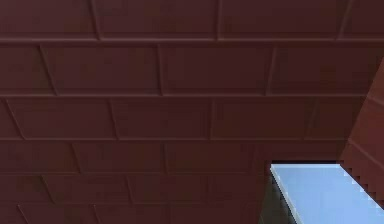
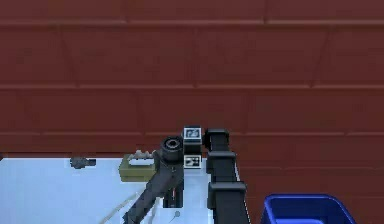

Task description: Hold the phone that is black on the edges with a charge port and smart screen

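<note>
You are looking at the gripper (image 2: pixel 152 198) hanging over the right part of a pale table (image 2: pixel 40 195). Its dark body is sitting just left of two white squares (image 2: pixel 193 133), and its thin fingers (image 2: pixel 140 208) are slanting toward the arm side view's lower left. The pictures are not letting you judge how wide the fingers are standing. With the tabletop and small things lying behind it, you cannot tell whether it is holding anything. The arm (image 2: pixel 226 185) is rising as a dark bar from the bottom edge, just right of the gripper.

Just left of the gripper's body, an olive block (image 2: pixel 135 166) is lying near the table's far edge. Farther left along that edge, a small dark thing (image 2: pixel 78 160) is lying apart from it. Both are too small for you to name, so you cannot tell whether either is the phone. The olive block is sitting between the gripper and the dark thing.

The table is standing against a dark red brick wall (image 2: pixel 200 60) that is running across the whole arm side view. In the forward view's lower right, a pale blue top (image 1: pixel 315 195) is showing against the same brick.

A blue bin (image 2: pixel 305 208) is sitting at the arm side view's lower right, beyond the arm and well apart from the table's things. You cannot make out what is lying in it.
</note>
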